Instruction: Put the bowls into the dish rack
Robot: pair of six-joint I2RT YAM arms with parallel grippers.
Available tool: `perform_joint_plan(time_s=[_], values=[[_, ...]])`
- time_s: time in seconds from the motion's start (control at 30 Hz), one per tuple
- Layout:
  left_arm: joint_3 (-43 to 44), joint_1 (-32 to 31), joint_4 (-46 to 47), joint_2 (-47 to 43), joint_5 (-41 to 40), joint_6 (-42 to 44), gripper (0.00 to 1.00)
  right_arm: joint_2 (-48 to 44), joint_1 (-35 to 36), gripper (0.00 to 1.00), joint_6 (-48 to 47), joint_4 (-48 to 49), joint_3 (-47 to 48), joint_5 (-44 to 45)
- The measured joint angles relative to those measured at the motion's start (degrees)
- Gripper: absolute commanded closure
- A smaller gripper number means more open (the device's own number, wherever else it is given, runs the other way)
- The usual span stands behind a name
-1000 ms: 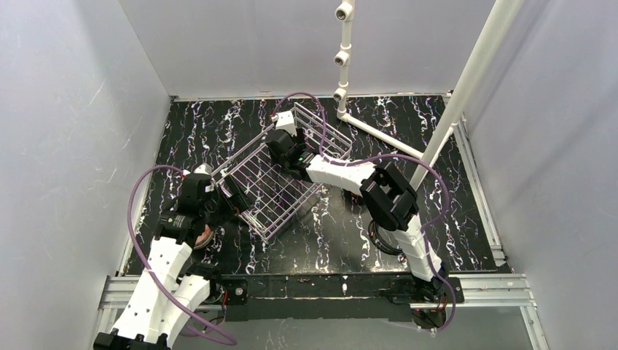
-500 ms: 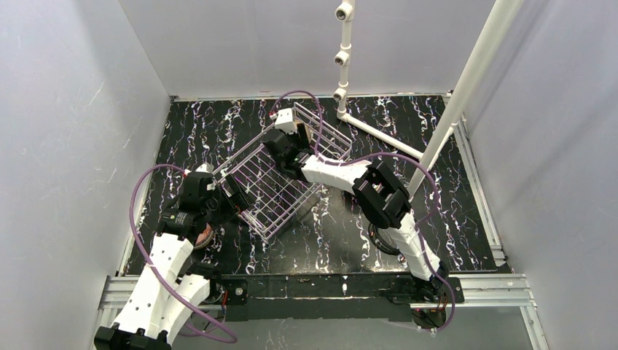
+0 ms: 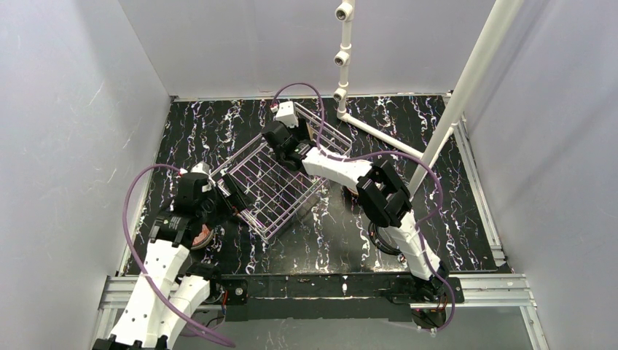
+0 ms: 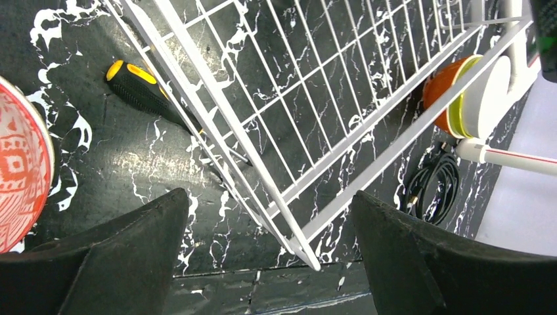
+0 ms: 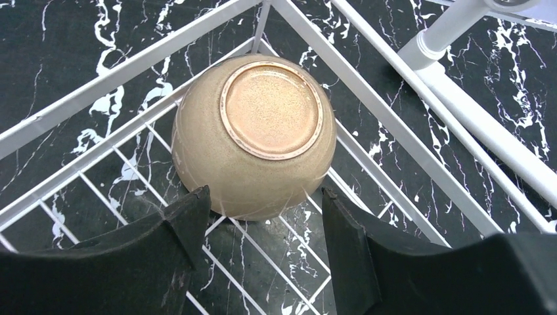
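The dish rack [image 3: 273, 182] lies diagonally on the black marbled table. In the right wrist view a tan bowl [image 5: 256, 131] sits upside down in a corner of the rack [image 5: 368, 62]. My right gripper [image 5: 263, 197] is open, with its fingers on either side of the bowl's near edge. My left gripper [image 4: 269, 203] is open and empty above the rack's near corner [image 4: 309, 256]. A bowl with a red-patterned inside [image 4: 20, 177] is to its left, outside the rack. Orange [image 4: 441, 85], yellow-green [image 4: 467, 98] and white [image 4: 492, 92] bowls are stacked upright beyond the rack's far rail.
A black and yellow screwdriver [image 4: 141, 88] lies under the rack's edge. A coiled black cable [image 4: 433, 184] and a white pipe frame [image 3: 379, 135] are on the right. Grey walls enclose the table on three sides.
My right gripper has moved a little further toward the rack's far corner. My left arm has shifted slightly to the left.
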Motion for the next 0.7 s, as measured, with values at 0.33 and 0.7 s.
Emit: perform_joint_plan(time_s=[0.33,0.7], values=[[6.6,0.0,-9.1,-7.0,-3.3,2.1,0.06,-11.4,0.0,0.26,0.3,-10.5,-3.3,-11.7],[10.2,0.0,-18.7,-13.0,-8.7,1.9,0.05,-36.5,-1.9,0.32,0.5,-15.4,-20.0,-7.1]])
